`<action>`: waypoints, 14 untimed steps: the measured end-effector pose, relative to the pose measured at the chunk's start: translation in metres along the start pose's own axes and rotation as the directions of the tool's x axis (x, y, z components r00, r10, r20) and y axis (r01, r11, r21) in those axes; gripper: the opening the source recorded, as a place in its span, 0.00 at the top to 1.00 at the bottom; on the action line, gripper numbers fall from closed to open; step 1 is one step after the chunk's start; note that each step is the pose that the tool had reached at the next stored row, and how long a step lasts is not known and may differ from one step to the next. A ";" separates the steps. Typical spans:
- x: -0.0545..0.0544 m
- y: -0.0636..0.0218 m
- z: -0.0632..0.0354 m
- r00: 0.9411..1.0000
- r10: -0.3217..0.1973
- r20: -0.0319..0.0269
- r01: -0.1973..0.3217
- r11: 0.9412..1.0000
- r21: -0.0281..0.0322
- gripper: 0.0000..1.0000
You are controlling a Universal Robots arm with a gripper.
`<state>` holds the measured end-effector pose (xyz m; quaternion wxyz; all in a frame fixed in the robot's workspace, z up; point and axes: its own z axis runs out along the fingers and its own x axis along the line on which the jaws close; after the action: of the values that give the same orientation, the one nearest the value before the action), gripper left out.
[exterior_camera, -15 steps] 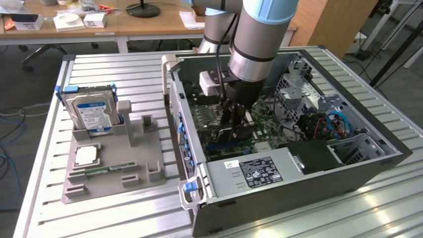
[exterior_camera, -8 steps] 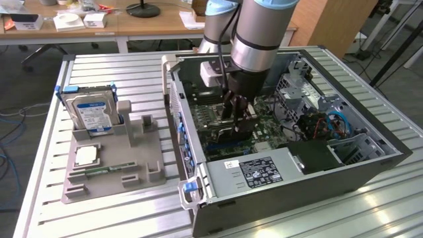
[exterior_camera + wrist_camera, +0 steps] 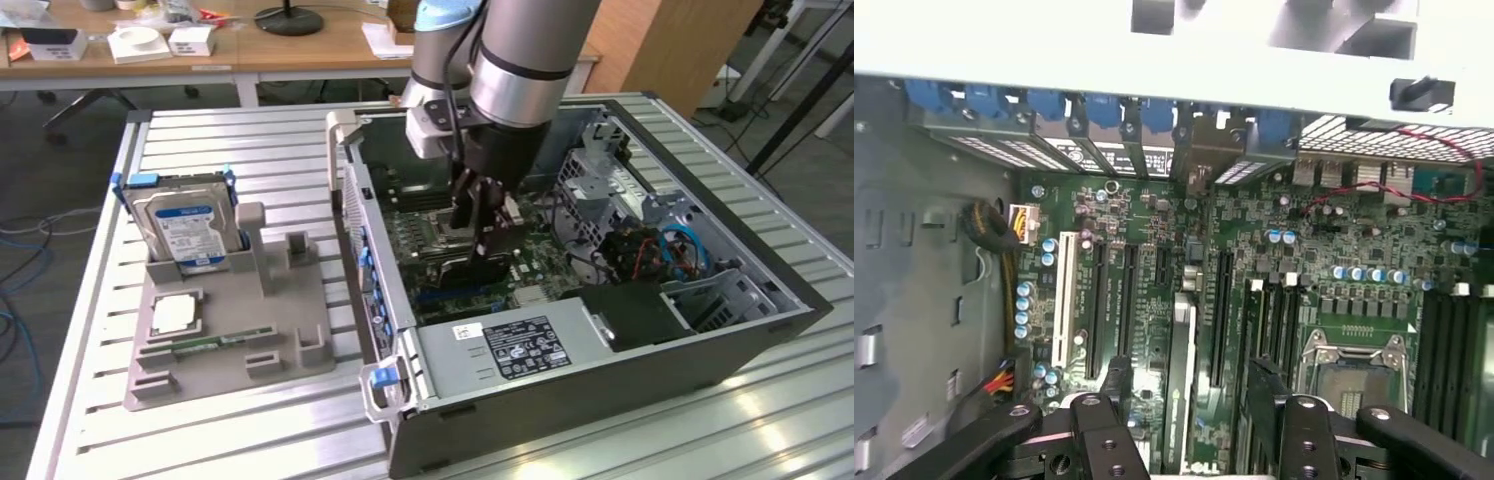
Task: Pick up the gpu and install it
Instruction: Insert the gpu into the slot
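Observation:
The gpu (image 3: pixel 1181 385) stands on edge in a slot of the green motherboard (image 3: pixel 1314 240), seen from above as a thin pale strip. Its metal bracket (image 3: pixel 1204 150) meets the case's rear wall among the blue slot clips. My gripper (image 3: pixel 1190 378) hangs right over it, open. The black fingers (image 3: pixel 1116 378) straddle the card with a gap on each side. In the exterior view my gripper (image 3: pixel 481 215) reaches down into the open computer case (image 3: pixel 721 340), and the gpu (image 3: pixel 486 258) shows as a dark upright card just below the fingertips.
A grey holder tray (image 3: pixel 234 345) lies on the slatted table at the exterior view's left, carrying a silver hard drive (image 3: pixel 187 225), a square chip (image 3: pixel 174 315) and a green memory stick (image 3: pixel 214 343). The power supply (image 3: pixel 521 345) and drive cages (image 3: pixel 627 200) crowd the case.

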<state>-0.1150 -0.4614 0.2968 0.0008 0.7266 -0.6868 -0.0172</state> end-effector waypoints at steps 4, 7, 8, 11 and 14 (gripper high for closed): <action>0.000 0.0001 -0.0036 1.000 0.000 0.000 0.000 1.000 0.000 0.41; 0.000 0.0001 -0.0047 1.000 0.000 0.000 0.000 1.000 0.000 0.41; 0.000 0.0002 -0.0063 1.000 0.000 0.000 0.000 1.000 0.000 0.41; 0.000 0.0003 -0.0125 1.000 0.000 0.000 0.000 1.000 0.000 0.41; 0.000 0.0005 -0.0197 1.000 0.000 0.000 0.000 1.000 0.000 0.41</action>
<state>-0.1150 -0.4613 0.3165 0.0008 0.7266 -0.6868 -0.0172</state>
